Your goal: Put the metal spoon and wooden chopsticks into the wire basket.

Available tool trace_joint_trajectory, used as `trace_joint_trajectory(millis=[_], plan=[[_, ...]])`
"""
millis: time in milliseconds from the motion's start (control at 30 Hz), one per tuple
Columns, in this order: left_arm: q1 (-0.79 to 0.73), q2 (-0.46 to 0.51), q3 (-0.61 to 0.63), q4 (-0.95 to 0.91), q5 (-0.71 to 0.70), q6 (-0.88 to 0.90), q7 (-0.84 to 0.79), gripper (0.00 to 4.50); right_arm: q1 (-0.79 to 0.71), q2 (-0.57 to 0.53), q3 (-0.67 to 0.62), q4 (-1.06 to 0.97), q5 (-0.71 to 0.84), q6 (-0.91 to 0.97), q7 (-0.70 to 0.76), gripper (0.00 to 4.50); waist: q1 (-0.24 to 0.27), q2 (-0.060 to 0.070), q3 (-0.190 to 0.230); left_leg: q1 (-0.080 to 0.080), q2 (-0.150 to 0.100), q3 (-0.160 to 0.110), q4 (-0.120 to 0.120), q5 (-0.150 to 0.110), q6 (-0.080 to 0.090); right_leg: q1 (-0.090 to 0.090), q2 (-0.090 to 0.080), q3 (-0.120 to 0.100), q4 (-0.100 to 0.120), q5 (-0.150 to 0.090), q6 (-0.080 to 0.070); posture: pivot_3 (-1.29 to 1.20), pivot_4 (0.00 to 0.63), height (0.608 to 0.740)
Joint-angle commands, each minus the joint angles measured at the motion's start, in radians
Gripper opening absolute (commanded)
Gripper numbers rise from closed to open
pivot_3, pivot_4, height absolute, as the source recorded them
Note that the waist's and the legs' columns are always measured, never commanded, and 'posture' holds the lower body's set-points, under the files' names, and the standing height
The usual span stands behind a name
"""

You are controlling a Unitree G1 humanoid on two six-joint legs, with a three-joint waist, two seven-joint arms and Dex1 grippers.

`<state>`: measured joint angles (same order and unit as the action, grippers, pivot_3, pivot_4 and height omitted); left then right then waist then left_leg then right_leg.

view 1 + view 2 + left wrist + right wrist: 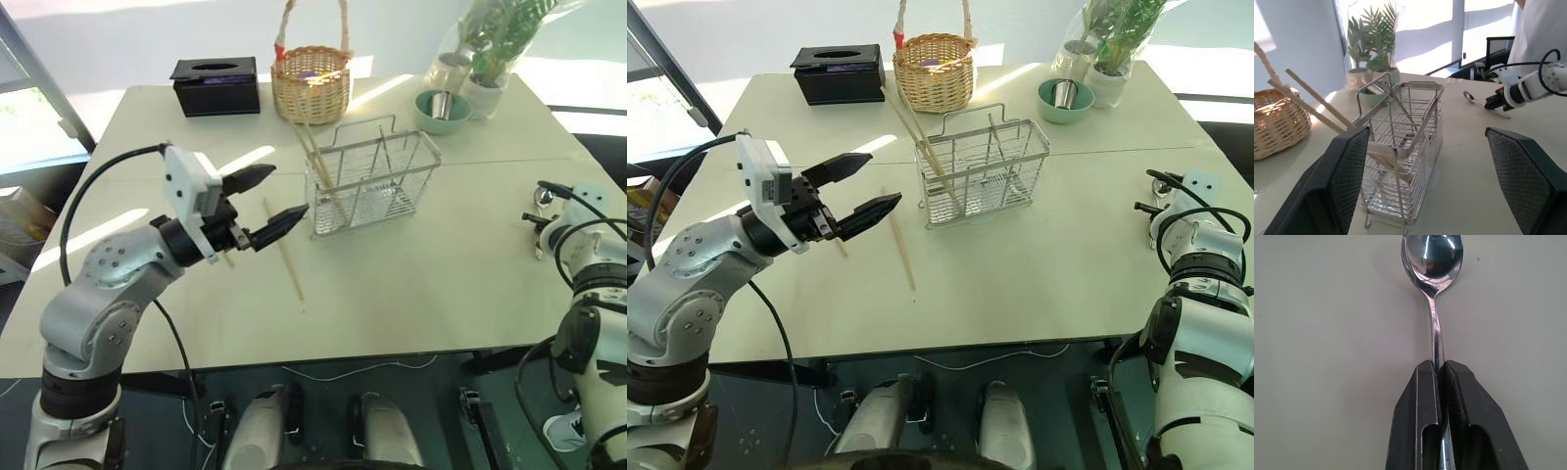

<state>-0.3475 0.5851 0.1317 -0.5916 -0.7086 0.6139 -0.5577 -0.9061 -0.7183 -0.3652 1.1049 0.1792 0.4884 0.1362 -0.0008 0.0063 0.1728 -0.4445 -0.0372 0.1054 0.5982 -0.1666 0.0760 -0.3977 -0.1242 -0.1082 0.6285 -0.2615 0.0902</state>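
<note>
The metal spoon lies flat on the table near its right edge, and my right gripper is shut on its slim handle. The left wrist view shows the same spoon and right gripper beyond the wire basket, which stands mid-table. Two wooden chopsticks lean inside the basket, their tops sticking out toward the wicker basket. Another chopstick lies loose on the table left of the basket. My left gripper hovers open and empty above the table, pointing at the basket's left end.
A round wicker basket with a tall handle and a black tissue box stand at the back. A green bowl holding a metal cup and a wrapped plant are back right. A person stands beyond the table's right side.
</note>
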Motion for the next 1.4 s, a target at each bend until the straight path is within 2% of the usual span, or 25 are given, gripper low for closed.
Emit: trace_joint_trajectory(millis=[33, 167, 333, 633, 867, 1133, 1400], plan=[[-0.006, -0.004, 0.019, -0.025, -0.001, -0.028, 0.005, 4.01, -0.018, 0.037, 0.002, -0.130, 0.021, -0.062, 0.027, 0.02, -0.011, 0.000, 0.000, 0.000, 0.000, 0.000, 0.000, 0.000, 0.000, 0.000, 0.000, 0.000, 0.000, 0.000, 0.000, 0.00, 0.150, 0.740], [-0.002, -0.010, 0.031, -0.011, -0.002, -0.036, 0.010, 4.01, -0.020, 0.091, -0.003, -0.282, 0.022, -0.239, 0.026, 0.02, -0.013, 0.003, 0.003, 0.000, 0.000, 0.000, 0.000, 0.000, 0.000, 0.000, 0.000, 0.000, 0.000, 0.001, 0.002, 0.00, 0.150, 0.740], [-0.006, -0.016, 0.054, -0.001, -0.026, -0.027, 0.021, 4.01, -0.018, 0.165, 0.005, -0.491, 0.037, -0.370, 0.020, 0.02, -0.009, 0.004, 0.003, 0.000, 0.000, -0.001, 0.000, 0.000, 0.000, -0.001, 0.001, -0.001, 0.001, 0.001, 0.002, 0.00, 0.150, 0.740], [0.067, 0.028, 0.092, -0.031, -0.109, 0.042, 0.007, 4.01, 0.059, 0.359, 0.061, -0.899, 0.108, -0.360, 0.014, 0.02, -0.012, 0.003, 0.003, 0.000, 0.000, -0.001, -0.001, 0.000, 0.000, -0.002, 0.001, 0.000, 0.002, 0.001, 0.002, 0.00, 0.150, 0.740], [0.103, 0.068, 0.102, -0.051, -0.153, 0.083, 0.012, 4.01, 0.096, 0.445, 0.101, -0.933, 0.122, -0.400, 0.050, 0.02, -0.011, 0.004, 0.003, 0.000, 0.000, -0.001, -0.001, 0.000, -0.001, -0.002, 0.001, 0.000, 0.002, 0.001, 0.002, 0.00, 0.150, 0.740], [0.150, 0.134, 0.138, -0.078, -0.208, 0.146, 0.027, 4.01, 0.088, 0.515, 0.116, -0.819, 0.130, -0.510, 0.097, 0.02, -0.015, 0.004, 0.004, 0.000, 0.000, -0.001, -0.004, 0.001, -0.002, -0.005, 0.002, 0.001, 0.002, 0.001, 0.002, 0.00, 0.150, 0.740], [0.194, 0.152, 0.154, -0.101, -0.211, 0.145, 0.050, 4.01, 0.139, 0.591, 0.150, -0.893, 0.137, -0.487, 0.078, 0.02, -0.014, 0.004, 0.004, 0.000, 0.000, -0.001, -0.006, 0.001, -0.003, -0.008, 0.002, 0.002, 0.002, 0.001, 0.002, 0.00, 0.150, 0.740]])
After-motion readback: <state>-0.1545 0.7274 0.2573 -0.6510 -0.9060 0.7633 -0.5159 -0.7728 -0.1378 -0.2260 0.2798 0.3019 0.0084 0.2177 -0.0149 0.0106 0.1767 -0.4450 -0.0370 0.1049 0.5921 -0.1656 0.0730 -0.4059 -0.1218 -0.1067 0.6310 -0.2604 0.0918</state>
